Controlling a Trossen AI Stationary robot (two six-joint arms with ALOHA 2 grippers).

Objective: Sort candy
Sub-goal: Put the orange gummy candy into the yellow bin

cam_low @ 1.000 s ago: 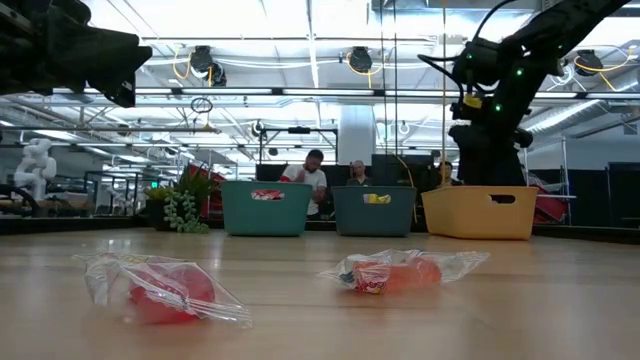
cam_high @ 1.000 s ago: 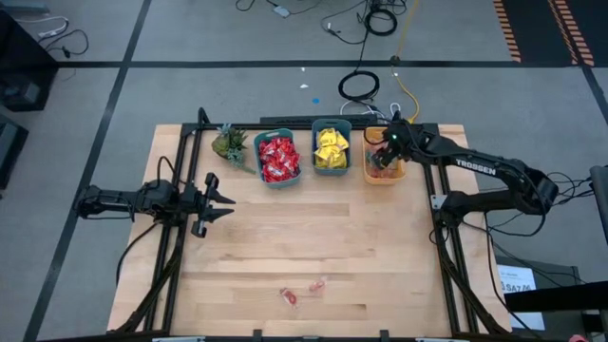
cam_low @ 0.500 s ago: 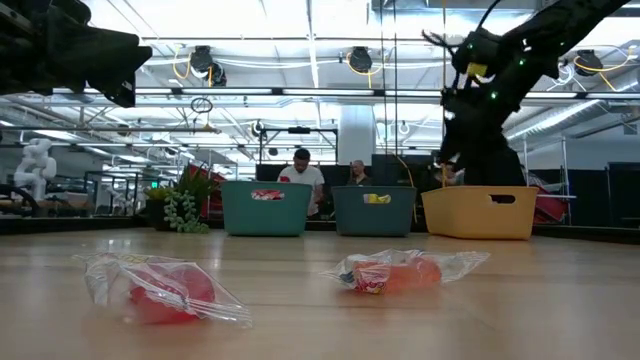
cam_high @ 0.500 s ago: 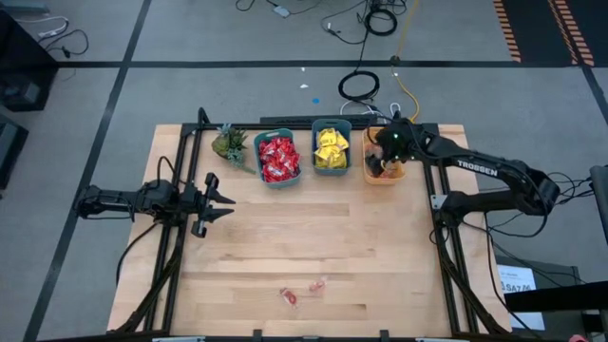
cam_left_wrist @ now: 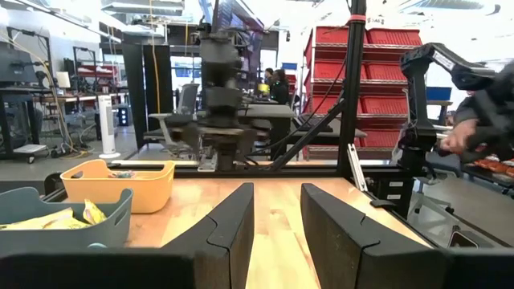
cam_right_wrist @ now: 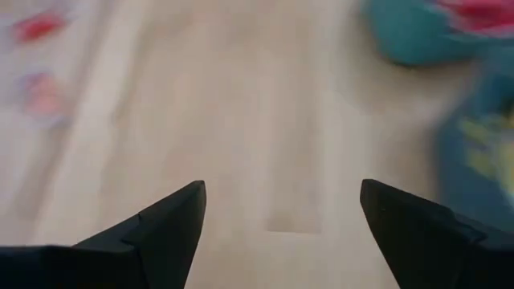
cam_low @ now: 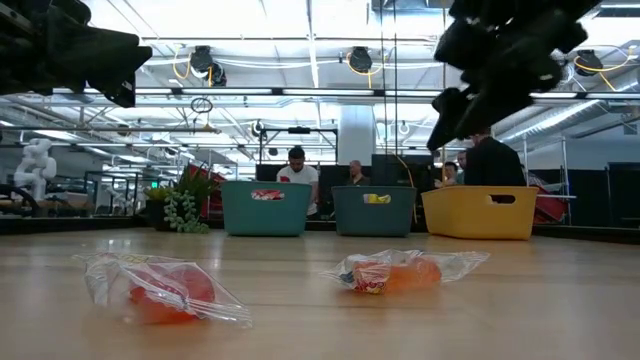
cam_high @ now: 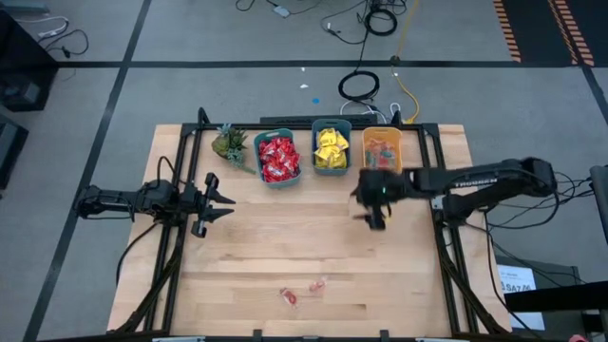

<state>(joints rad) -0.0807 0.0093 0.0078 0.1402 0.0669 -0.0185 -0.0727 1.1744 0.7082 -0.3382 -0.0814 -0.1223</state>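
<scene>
Two clear-wrapped red candy pieces lie flat on the wooden table near its near edge, one (cam_high: 288, 296) (cam_low: 165, 290) and the other (cam_high: 315, 284) (cam_low: 398, 272). My right gripper (cam_high: 366, 201) (cam_right_wrist: 281, 210) hovers open and empty over the table just in front of the bins, far from both pieces. My left gripper (cam_high: 226, 200) (cam_left_wrist: 277, 215) waits open at the table's left side. Along the far edge stand a teal bin of red packets (cam_high: 277, 158), a teal bin of yellow packets (cam_high: 331, 150) and a yellow bin of small pieces (cam_high: 383, 150).
A small green plant (cam_high: 229, 142) stands left of the bins at the far edge. Black frame rails (cam_high: 176, 242) run along the table's left and right sides. Bare wood (cam_high: 313, 233) lies between the bins and the two pieces. People show in the room beyond the table.
My right gripper has risen out of the yellow bin and swung quickly toward the near edge and a little left, and now hangs over the table in front of the bins. The two pieces on the table have stayed put.
</scene>
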